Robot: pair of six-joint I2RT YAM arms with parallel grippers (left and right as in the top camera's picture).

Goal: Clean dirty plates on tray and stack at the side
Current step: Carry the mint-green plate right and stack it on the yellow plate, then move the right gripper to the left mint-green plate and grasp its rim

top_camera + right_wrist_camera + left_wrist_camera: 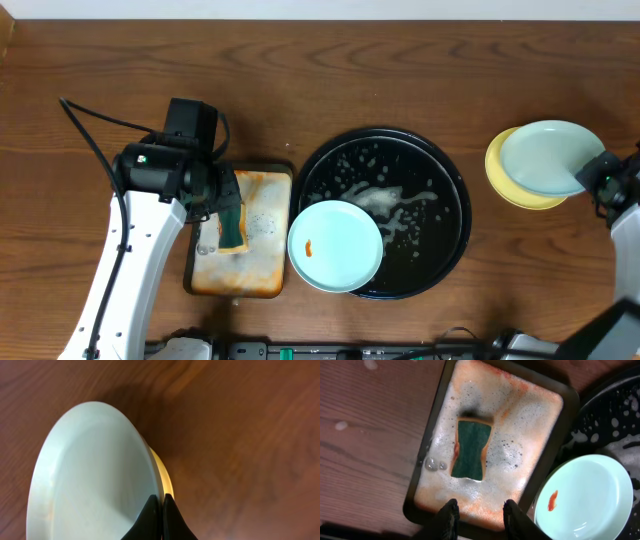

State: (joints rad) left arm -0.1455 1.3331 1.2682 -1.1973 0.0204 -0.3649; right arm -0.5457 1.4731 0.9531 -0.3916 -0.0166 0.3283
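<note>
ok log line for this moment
left hand open above sponge tray | right hand shut on stacked mint plate | smeared plate on tray

Just above the right gripper [161, 497], the mint-green plate [95, 475] hides most of the yellow plate [163, 480]. The frame's lower edge crops the mint-green one.

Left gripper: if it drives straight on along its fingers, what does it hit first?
Most likely the sponge. It lies in line ahead of the open left gripper, in the foamy orange tray. Depth is unclear, so it could hit the foam just short of the sponge first.
</note>
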